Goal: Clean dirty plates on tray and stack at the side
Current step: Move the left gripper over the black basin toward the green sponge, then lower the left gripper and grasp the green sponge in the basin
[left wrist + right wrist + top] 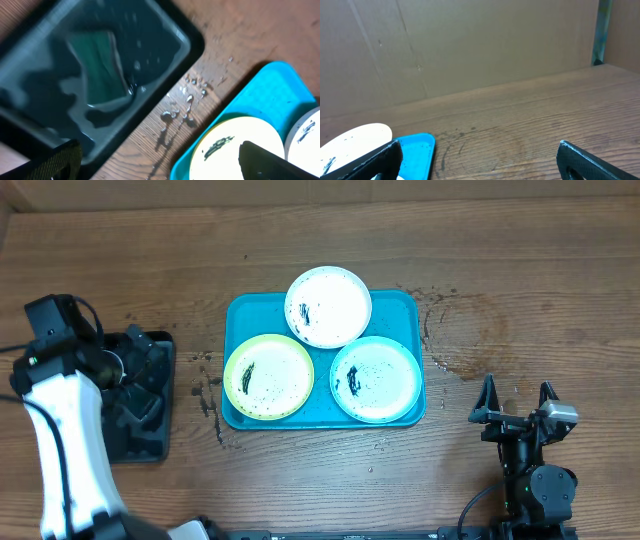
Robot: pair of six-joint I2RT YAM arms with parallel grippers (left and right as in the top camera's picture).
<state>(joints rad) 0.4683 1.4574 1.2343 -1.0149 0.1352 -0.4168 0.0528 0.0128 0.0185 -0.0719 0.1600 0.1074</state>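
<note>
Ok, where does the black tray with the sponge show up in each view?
Overhead: the black tray sits at the far left, mid-height.
Left wrist: the black tray fills the upper left, wet, with the green sponge inside.
Right wrist: not in it.
Shared landmark: the turquoise tray, centre overhead, lower right in left wrist, lower left in right wrist.

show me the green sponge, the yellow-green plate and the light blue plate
green rectangular sponge (97, 67), left wrist view, middle of its top face
yellow-green round plastic plate (268, 377), overhead view, centre of its smeared face
light blue round plastic plate (375, 379), overhead view, centre of its speckled face
</note>
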